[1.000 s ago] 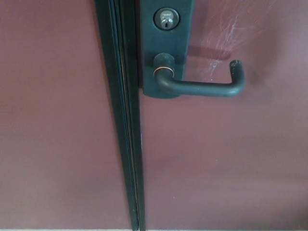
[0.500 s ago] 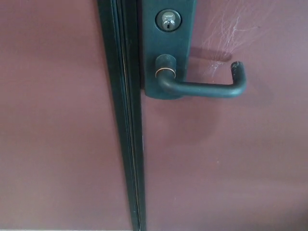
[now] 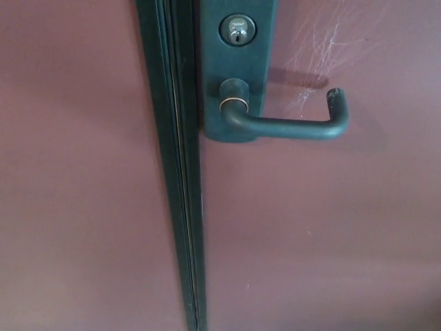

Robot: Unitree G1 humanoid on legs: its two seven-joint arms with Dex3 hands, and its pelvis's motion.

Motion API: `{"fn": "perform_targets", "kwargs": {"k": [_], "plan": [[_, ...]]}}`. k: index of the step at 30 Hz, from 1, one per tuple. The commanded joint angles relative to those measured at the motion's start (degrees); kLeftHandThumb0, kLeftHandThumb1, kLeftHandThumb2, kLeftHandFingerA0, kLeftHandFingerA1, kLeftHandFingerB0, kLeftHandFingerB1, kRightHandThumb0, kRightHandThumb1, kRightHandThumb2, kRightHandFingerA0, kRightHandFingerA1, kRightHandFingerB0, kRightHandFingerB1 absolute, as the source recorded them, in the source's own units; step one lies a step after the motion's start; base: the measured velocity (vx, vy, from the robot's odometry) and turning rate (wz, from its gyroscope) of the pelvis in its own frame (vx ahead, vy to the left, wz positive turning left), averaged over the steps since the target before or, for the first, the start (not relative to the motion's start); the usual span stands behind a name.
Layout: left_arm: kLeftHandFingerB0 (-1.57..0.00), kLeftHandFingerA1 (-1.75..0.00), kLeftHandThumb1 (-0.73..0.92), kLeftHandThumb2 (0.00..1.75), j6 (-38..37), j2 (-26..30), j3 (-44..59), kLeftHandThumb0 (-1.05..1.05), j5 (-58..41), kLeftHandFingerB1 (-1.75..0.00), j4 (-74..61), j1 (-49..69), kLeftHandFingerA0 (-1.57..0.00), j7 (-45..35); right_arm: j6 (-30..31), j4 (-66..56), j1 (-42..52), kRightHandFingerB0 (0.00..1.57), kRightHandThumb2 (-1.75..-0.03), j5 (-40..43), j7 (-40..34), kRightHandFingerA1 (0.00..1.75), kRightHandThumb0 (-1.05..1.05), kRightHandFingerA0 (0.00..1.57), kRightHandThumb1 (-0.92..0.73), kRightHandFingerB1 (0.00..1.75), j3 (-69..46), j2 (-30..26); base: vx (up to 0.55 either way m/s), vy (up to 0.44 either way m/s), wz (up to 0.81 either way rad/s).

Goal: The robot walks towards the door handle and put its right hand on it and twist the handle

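Lever handle [image 3: 289, 126] level at 1 o'clock, nothing on it. Neither hand in view; can't tell their state. Grip near bent tip.

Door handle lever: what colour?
Black, matte, worn at the tip; door handle lever shows in the head view.

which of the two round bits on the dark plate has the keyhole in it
The upper one, the lock cylinder near the plate's top, with a silvery centre and a key slot. The lower round piece is the lever handle's hub, ringed in copper.
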Motion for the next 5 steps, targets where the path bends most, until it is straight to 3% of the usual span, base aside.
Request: {"fn": "perform_targets", "kwargs": {"k": [1, 5], "plan": [[-0.57, -0.48, 0.50, 0.56, 0.3, -1.7, -0.2, -0.35, -0.3, -0.41, 0.0, -0.1, -0.73, -3.8, -15.1, 18.7, -3.5, 0.08, -0.65, -12.6, -40.7, 0.22, -0.74, 0.06, -0.61, 0.20, 12.0, 1.3, 0.00, 0.000, 0.00], [-0.57, -0.48, 0.50, 0.56, 0.5, -1.8, -0.4, -0.34, -0.1, -0.41, 0.1, -0.3, -0.73, -3.4, -15.5, 20.0, -4.0, 0.08, -0.65, -11.9, -44.4, 0.22, -0.73, 0.05, -0.61, 0.21, 12.7, 1.3, 0.00, 0.000, 0.00]]}}
